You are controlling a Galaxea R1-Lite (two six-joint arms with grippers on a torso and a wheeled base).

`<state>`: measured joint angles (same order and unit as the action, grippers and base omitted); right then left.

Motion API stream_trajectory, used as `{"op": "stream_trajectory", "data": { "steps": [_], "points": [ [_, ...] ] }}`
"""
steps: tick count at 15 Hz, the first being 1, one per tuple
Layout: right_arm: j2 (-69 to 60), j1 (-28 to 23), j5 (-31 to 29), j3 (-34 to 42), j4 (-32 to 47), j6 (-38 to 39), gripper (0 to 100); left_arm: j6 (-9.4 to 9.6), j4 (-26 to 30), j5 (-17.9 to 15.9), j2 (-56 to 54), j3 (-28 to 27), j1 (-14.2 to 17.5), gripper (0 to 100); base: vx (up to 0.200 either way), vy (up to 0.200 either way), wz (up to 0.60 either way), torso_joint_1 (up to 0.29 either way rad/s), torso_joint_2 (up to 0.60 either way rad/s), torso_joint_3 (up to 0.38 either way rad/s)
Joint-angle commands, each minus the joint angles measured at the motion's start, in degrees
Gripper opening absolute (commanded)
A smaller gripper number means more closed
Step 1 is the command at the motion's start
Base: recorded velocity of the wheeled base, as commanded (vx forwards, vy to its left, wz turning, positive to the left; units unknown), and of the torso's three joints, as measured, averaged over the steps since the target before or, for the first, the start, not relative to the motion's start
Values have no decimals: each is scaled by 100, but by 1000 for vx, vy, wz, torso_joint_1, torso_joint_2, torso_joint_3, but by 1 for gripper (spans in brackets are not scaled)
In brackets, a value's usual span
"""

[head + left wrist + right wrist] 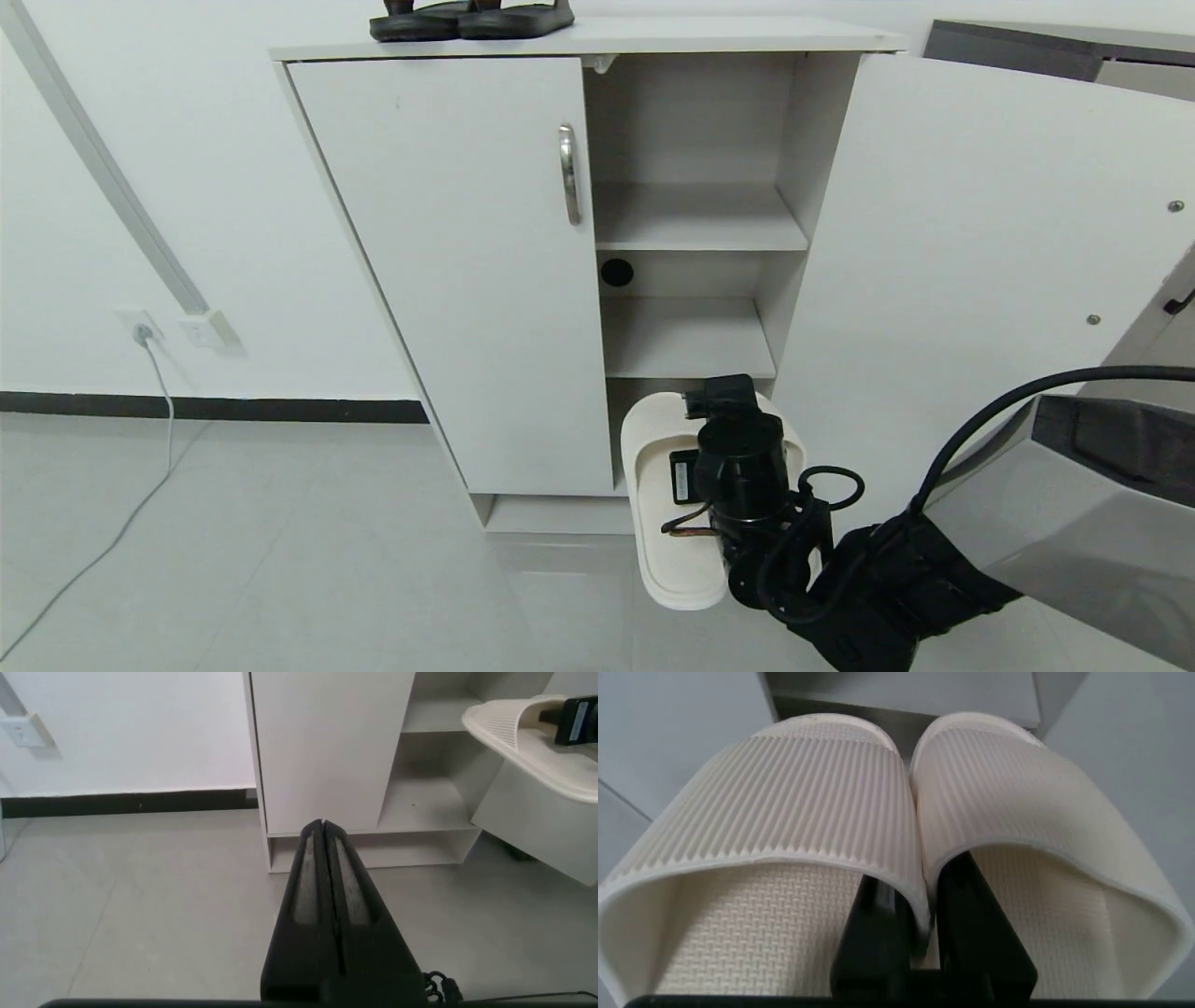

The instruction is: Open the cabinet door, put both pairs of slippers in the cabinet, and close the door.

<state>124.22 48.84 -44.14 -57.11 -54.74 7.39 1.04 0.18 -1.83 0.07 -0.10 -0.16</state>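
A pair of cream slippers (653, 485) hangs in front of the cabinet's lowest compartment (644, 392), toes toward it. My right gripper (915, 926) is shut on them, its black fingers (971, 938) pinching the two inner side walls together. A pair of black slippers (471, 19) lies on the cabinet top (728, 35). The right door (971, 252) stands swung open; the left door (457, 271) with its metal handle (569, 175) is closed. My left gripper (322, 859) is shut on nothing, low over the floor, facing the cabinet, with the cream slippers (523, 737) off to its side.
Two bare shelves (695, 219) sit above the lowest compartment, with a round hole (616, 273) in the back panel. A wall socket with a grey cable (140, 331) is on the left wall. Grey tiled floor (280, 560) spreads in front.
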Motion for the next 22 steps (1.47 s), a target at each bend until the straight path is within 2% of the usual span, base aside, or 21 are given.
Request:
{"op": "stream_trajectory", "data": {
  "steps": [1,5,18,20,22],
  "points": [
    [-3,12,37,7,-2,8,0,2,-1,-2,10,1,-2,0,0,0,0,0,0,0],
    [6,12,108,7,7,8,0,11,-1,-2,10,1,-2,0,0,0,0,-2,1,-26],
    [85,38,169,-107,-28,-132,0,19,-1,-11,10,1,-2,0,0,0,0,4,2,-189],
    [85,30,169,-89,-362,-167,0,11,-1,-2,10,1,-2,0,0,0,0,7,5,-134],
    [67,3,143,-81,-1180,-563,0,11,-1,-2,10,1,-2,0,0,0,0,0,0,0]
  ]
}}
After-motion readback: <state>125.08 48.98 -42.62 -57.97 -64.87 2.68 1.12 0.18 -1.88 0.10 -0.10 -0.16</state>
